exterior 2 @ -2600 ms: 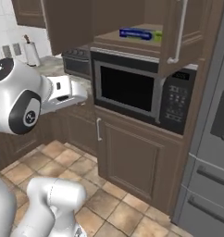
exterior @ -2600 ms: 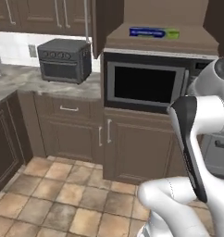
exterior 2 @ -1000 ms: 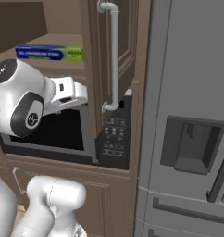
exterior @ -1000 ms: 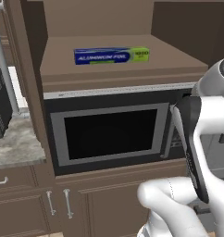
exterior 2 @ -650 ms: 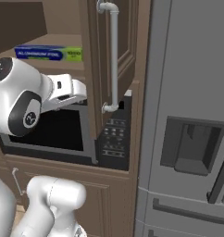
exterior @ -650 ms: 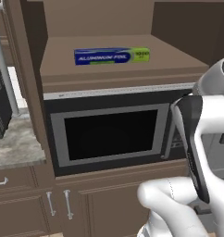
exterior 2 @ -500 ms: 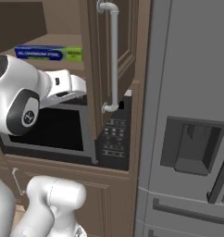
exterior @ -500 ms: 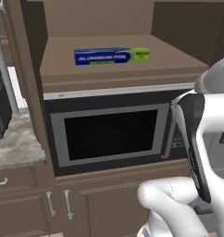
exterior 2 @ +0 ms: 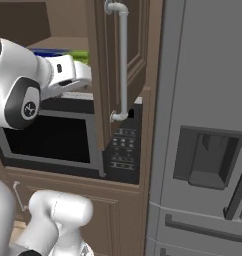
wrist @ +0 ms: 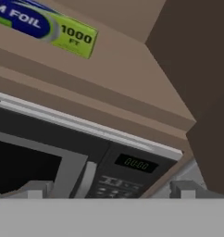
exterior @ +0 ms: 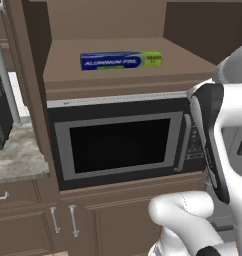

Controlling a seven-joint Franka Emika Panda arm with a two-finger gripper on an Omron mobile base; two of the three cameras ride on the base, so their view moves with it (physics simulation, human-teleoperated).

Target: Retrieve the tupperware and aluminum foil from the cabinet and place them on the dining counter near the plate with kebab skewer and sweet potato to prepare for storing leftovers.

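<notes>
The aluminum foil [exterior: 120, 60], a long blue box with a green end, lies on the bottom shelf of the open cabinet [exterior: 188, 65], right above the microwave. In the hand view the aluminum foil [wrist: 46, 25] sits at the upper left, up and left of my gripper [wrist: 109, 190]. The gripper is open and empty, with one of its fingertips [wrist: 37, 187] low in front of the microwave's front. In the right base view my forearm covers most of the aluminum foil [exterior 2: 80, 53]. The tupperware, dining counter, plate, kebab skewer and sweet potato are out of view.
The cabinet door [exterior 2: 100, 75] with its white bar handle [exterior 2: 123, 60] stands open on the right of the shelf. The black microwave [exterior: 118, 145] has its control panel [wrist: 132, 171] close below my hand. A grey fridge [exterior 2: 203, 140] stands to the right, and a stone worktop [exterior: 15, 157] lies to the left.
The base has driven in close to the microwave and cabinet. Over the last second my hand has risen a little toward the shelf, with the gripper staying open.
</notes>
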